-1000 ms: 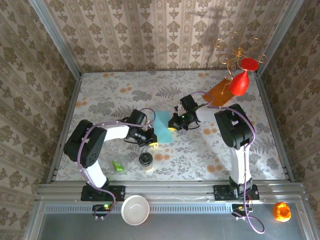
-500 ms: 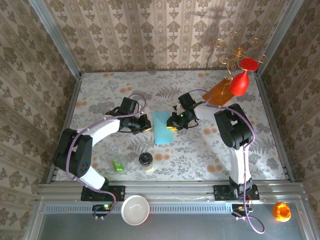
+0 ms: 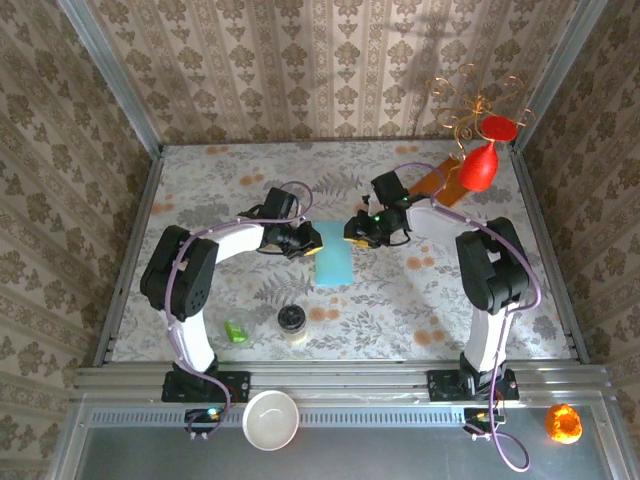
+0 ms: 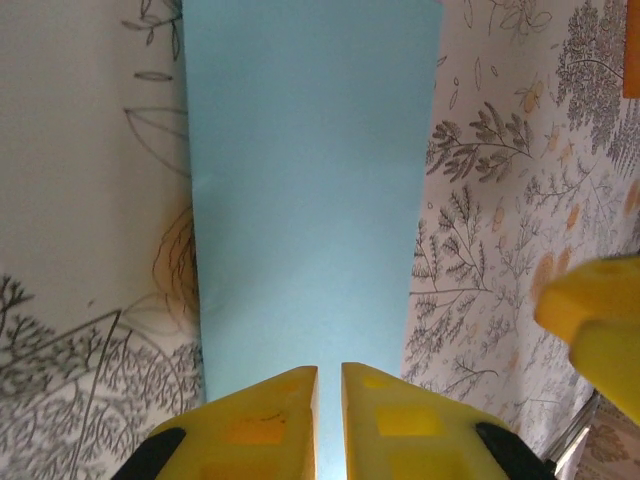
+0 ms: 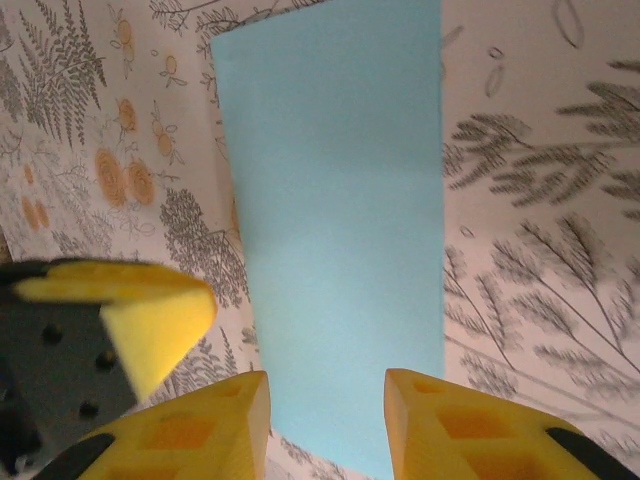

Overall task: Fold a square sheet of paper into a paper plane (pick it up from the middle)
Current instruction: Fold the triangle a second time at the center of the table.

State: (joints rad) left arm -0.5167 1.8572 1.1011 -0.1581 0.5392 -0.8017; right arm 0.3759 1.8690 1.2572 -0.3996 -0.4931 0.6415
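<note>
- Blue paper [image 3: 333,262], seen from above, lies flat as a narrow oblong on the flowered table [image 3: 400,300], about mid-table between the two arms.
- Left gripper [image 3: 304,243] sits at the paper's upper left edge and right gripper [image 3: 358,232] at its upper right corner. From up here I cannot tell how far either is parted.
- An orange sheet [image 3: 432,180] lies well apart at the far right, and a jar [image 3: 292,322] stands nearer the front, below the paper.
- Left wrist: the left gripper [image 4: 329,385] hangs over the paper's [image 4: 310,180] near edge. Its jaws are parted by a thin slit with blue showing through, and they grasp nothing.
- Right wrist: the right gripper [image 5: 325,400] hangs over the paper's [image 5: 340,180] near end. Its jaws are clearly apart, and the paper lies flat and unpinched.
</note>
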